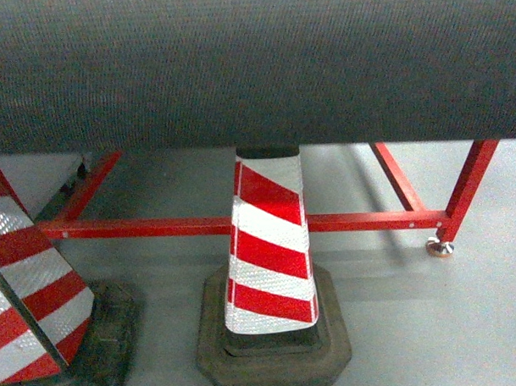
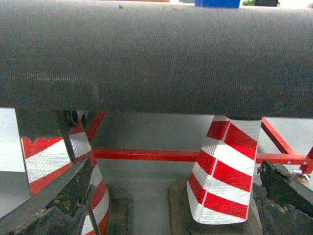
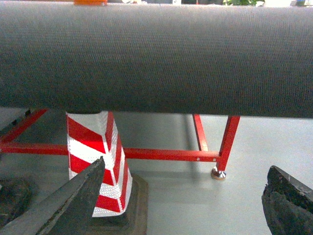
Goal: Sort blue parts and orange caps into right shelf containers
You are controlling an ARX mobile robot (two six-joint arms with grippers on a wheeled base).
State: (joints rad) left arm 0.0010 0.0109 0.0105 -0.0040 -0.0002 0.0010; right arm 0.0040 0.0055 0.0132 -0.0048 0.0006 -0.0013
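The edge of a dark grey table top [image 1: 254, 66] fills the upper half of every view and hides what lies on it. Just above it in the left wrist view peeks a sliver of bright blue [image 2: 217, 3]; whether it is a blue part or a container I cannot tell. A sliver of orange [image 3: 90, 2] peeks over the edge in the right wrist view, perhaps an orange cap. The right shelf containers are out of view. My left gripper [image 2: 176, 164] and right gripper [image 3: 186, 164] both point level, open and empty, higher than the table top. Neither shows in the head view.
A red metal table frame [image 1: 200, 225] runs under the top, with a levelling foot [image 1: 439, 248] at the right. A red-and-white striped cone [image 1: 268, 252] on a black base stands in front of it, and another cone [image 1: 28, 294] at the left. The floor is grey.
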